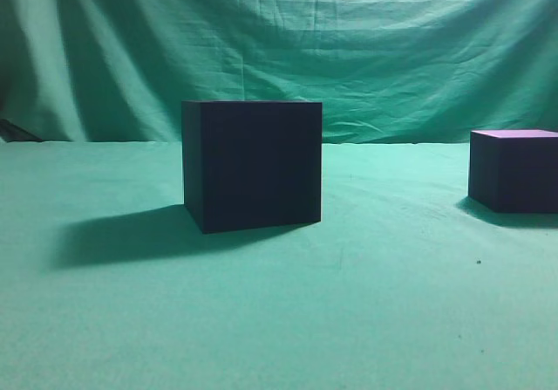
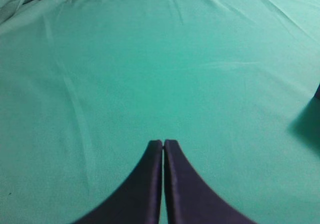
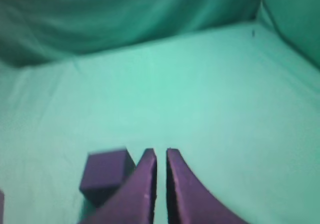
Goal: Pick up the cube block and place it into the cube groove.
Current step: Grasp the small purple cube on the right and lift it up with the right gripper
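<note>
1. On the green-draped table, seen from the side, the big black box (image 1: 252, 165) sits at centre and the small purple block (image 1: 514, 170) stands well apart at the right edge, partly cut off by the frame; neither arm appears, and the groove is not visible from here.

2. From the left wrist, the left gripper (image 2: 163, 145) hangs over bare green cloth (image 2: 150, 73) with its fingertips pressed together, holding nothing; only a dark sliver shows at the right edge.

3. From the right wrist, the blurred right gripper (image 3: 161, 154) shows its tips nearly together with a thin gap, empty; the purple block lies just beside them to the left, on the cloth.

4. By these views, nothing is done: the block is unlifted, with grasp, carry and placement all remaining.
</note>
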You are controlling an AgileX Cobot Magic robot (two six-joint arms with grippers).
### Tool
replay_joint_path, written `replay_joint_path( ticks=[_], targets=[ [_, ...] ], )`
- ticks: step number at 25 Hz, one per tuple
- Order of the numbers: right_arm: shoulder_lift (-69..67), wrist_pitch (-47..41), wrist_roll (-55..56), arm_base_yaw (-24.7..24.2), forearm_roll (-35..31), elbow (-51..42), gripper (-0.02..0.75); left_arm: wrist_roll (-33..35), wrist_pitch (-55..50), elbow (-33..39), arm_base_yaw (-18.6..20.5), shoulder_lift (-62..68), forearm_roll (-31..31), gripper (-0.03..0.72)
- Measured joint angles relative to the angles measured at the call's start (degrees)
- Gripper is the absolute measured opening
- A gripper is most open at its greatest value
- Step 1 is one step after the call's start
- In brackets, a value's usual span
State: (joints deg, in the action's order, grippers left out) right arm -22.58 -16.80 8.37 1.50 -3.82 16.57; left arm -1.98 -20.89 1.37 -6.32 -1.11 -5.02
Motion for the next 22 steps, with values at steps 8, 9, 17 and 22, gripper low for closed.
replay_joint_path(
  ticks=[8,9,17,22],
  targets=[
    [-19.97,-15.71,-10.06,1.99,-0.36,11.87,0.000,0.00,0.00,0.00,0.00,0.00,0.00,0.000],
    [-22.89,-19.09,-11.66,3.68,-0.36,14.04,0.000,0.00,0.00,0.00,0.00,0.00,0.00,0.000],
    [-42.03,-33.42,-10.22,14.66,0.41,29.90,0.000,0.00,0.00,0.00,0.00,0.00,0.00,0.000],
    [-54.08,-38.96,-8.08,15.83,2.38,38.13,0.000,0.00,0.00,0.00,0.00,0.00,0.00,0.000]
  ],
)
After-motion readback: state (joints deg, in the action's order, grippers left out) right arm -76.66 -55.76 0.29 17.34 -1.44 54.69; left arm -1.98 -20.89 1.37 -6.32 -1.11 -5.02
